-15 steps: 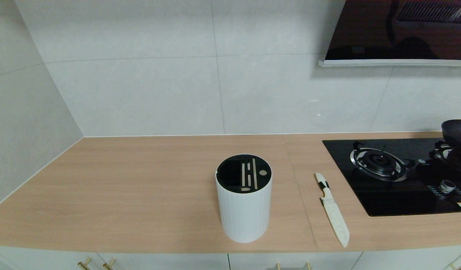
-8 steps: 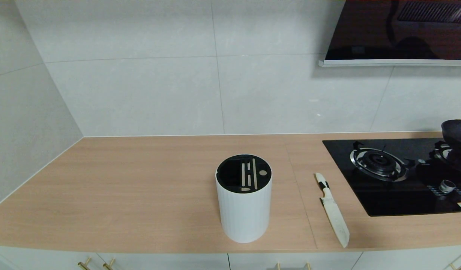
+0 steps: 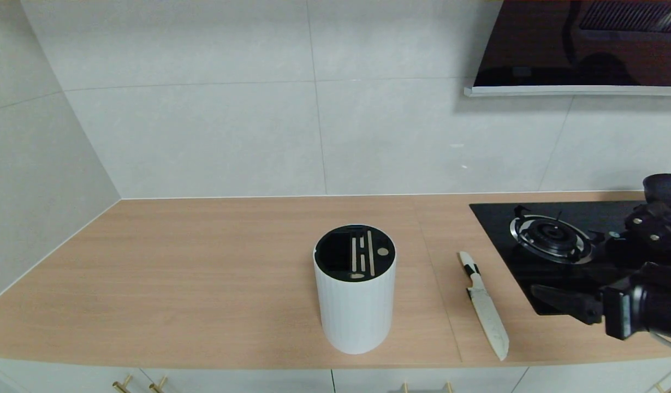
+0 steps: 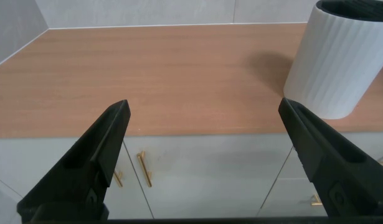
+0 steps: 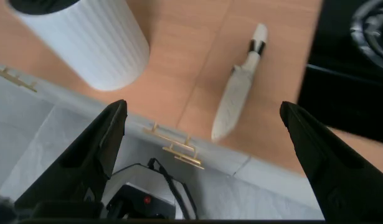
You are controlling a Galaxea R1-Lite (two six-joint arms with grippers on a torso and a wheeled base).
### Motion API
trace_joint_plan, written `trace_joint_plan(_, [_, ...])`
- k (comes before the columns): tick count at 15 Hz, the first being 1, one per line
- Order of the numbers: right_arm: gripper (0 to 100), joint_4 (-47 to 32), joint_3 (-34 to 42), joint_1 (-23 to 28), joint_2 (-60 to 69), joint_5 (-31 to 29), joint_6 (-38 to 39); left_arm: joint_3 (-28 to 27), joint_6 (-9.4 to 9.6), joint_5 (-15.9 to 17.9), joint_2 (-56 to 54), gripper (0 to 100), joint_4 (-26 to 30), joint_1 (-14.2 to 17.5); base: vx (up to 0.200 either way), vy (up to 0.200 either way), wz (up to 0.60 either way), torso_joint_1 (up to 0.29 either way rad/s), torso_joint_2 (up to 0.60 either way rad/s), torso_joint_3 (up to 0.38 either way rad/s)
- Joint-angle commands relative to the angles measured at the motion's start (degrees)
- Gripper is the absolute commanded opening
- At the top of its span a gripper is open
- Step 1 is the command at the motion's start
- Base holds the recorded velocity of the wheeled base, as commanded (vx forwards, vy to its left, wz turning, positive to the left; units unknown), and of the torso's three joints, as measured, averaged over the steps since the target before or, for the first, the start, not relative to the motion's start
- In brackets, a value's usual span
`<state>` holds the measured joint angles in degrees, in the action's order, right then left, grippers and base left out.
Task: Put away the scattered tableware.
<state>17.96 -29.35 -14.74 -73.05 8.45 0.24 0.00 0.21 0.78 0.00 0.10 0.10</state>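
On the wooden countertop (image 3: 204, 273), you have two task items to note. The knife holder (image 3: 355, 297), a white ribbed cylinder with a black slotted top, stands upright near the front edge, roughly mid-counter. The knife (image 3: 482, 303) lies flat to the robot's right of the holder, apart from it, between the holder and the gas hob (image 3: 559, 256). Its pale handle with a black band points toward the wall. Its speckled blade points toward the front edge, and the tip ends just short of it.

Your right gripper (image 5: 202, 107) hangs above the counter's front edge with its jaws spread wide and nothing between them. In the right wrist view the knife sits in the gap between the two fingers but well below them, untouched. The holder shows off to one side of the same view. In the head view the right arm (image 3: 641, 305) comes in from the right edge over the front of the hob, and one dark finger (image 3: 564, 303) points toward the knife without reaching it.

Your left gripper (image 4: 203, 102) is likewise fully parted and holds nothing. It sits low, in front of the white cabinet fronts (image 4: 203, 174) with brass handles (image 4: 144, 169), and the holder stands on the counter beyond it.

A dark pan (image 3: 665, 191) rests on the far burner. A range hood (image 3: 575, 49) is mounted on the tiled wall (image 3: 204, 109) above the hob.
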Motion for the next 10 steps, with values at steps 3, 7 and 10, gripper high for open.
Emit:
trace_joint_plan(3, [100,7.6,-6.3,-0.7,-23.0,-4.6,-0.2,0.0,-0.03,0.0,0.0,100,0.0,0.0,0.000,0.000,0.00,0.000,0.00,0.000])
trace_joint_plan(7, [100,12.2,-6.8,-0.7,-30.4,-6.3,0.0,0.0,-0.03,0.0,0.0,100,0.0,0.1,0.000,0.000,0.00,0.000,0.00,0.000])
trace_joint_plan(10, [100,15.4,-6.9,-0.7,-35.9,-8.5,0.0,0.0,-0.03,-0.1,0.0,100,0.0,0.1,0.000,0.000,0.00,0.000,0.00,0.000])
